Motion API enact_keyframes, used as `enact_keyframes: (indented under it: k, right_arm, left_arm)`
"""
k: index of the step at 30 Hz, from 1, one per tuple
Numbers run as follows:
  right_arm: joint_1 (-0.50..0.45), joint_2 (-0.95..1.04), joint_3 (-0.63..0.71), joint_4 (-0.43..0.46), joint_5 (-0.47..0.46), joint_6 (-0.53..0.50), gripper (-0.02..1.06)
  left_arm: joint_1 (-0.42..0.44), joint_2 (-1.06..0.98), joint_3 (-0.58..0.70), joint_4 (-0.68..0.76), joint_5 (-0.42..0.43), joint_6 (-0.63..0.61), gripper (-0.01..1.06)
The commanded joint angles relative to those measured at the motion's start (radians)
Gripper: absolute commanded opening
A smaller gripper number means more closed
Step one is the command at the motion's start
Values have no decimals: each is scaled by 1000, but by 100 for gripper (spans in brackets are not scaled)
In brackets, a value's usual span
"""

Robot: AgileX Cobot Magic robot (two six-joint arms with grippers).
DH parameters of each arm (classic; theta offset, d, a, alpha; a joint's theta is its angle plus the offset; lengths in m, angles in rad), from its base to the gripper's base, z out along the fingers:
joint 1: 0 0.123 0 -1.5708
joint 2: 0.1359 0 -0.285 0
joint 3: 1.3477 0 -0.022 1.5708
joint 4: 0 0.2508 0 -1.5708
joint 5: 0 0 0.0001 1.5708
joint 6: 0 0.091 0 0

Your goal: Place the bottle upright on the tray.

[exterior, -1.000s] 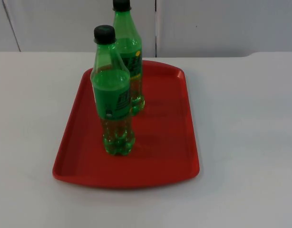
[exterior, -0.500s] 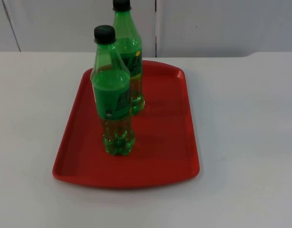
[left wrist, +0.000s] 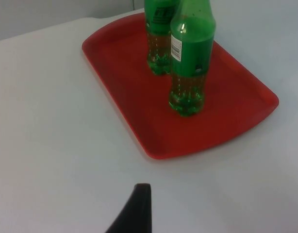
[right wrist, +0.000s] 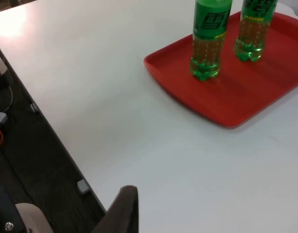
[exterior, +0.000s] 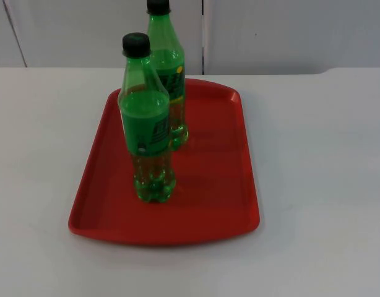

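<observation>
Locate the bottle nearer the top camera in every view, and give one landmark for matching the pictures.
Top view: front bottle stands upright on the red tray, ahead of the rear bottle.
Left wrist view: front bottle stands beside the rear bottle.
Right wrist view: front bottle stands by the tray's edge.
Shared landmark: the red tray.

White table top stretching across the frame, meeting a grey partition wall along the upper edge.
</observation>
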Motion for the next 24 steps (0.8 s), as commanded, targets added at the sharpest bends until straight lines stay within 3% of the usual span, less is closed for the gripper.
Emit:
enact_keyframes:
  k: [1,2,11,24]
  right_arm:
    - [7,-3,6,-6,1,-5,101]
    - [7,-3,6,-6,1,-5,105]
    - [7,-3,6,-49,1,53,105]
    - [7,-3,6,-49,1,52,105]
  left_arm:
    - [-5,-4,5,1,-2,2,93]
    - [-5,-4,5,1,-2,2,93]
    - [-5,-4,5,1,-2,4,93]
    - [-5,-4,5,-1,-2,5,93]
